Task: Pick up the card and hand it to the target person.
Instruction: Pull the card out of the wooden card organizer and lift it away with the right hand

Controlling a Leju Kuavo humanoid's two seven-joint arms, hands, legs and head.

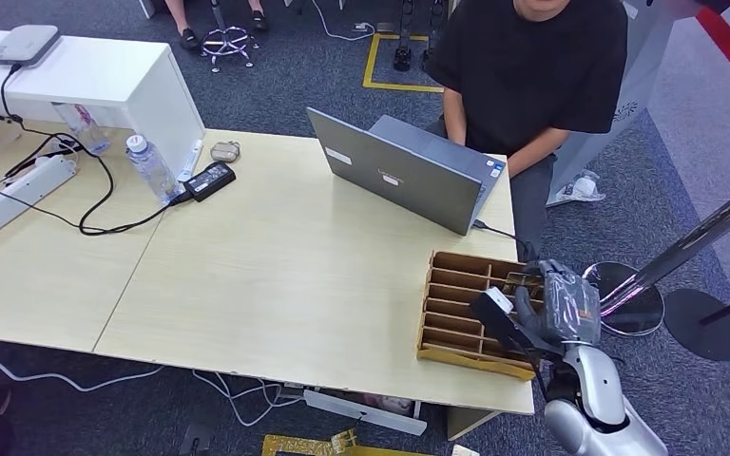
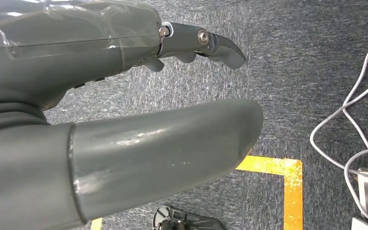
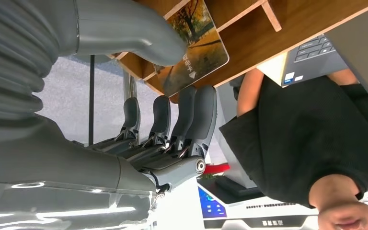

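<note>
Right hand [image 1: 544, 309] raised over the rack [image 1: 456, 309] at the counter [image 1: 285, 285] edge, thumb and fingers [image 3: 191, 120] still open around the card [image 3: 196, 45]; left hand [image 2: 124, 120] hanging, spread, empty.

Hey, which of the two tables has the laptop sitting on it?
The right-hand table, the one in front of the person in black. It carries the laptop and the wooden card rack; the left table holds a power strip and cables.

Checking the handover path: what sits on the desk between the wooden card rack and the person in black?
In the head view, an open grey laptop lies between the rack and the person.
</note>
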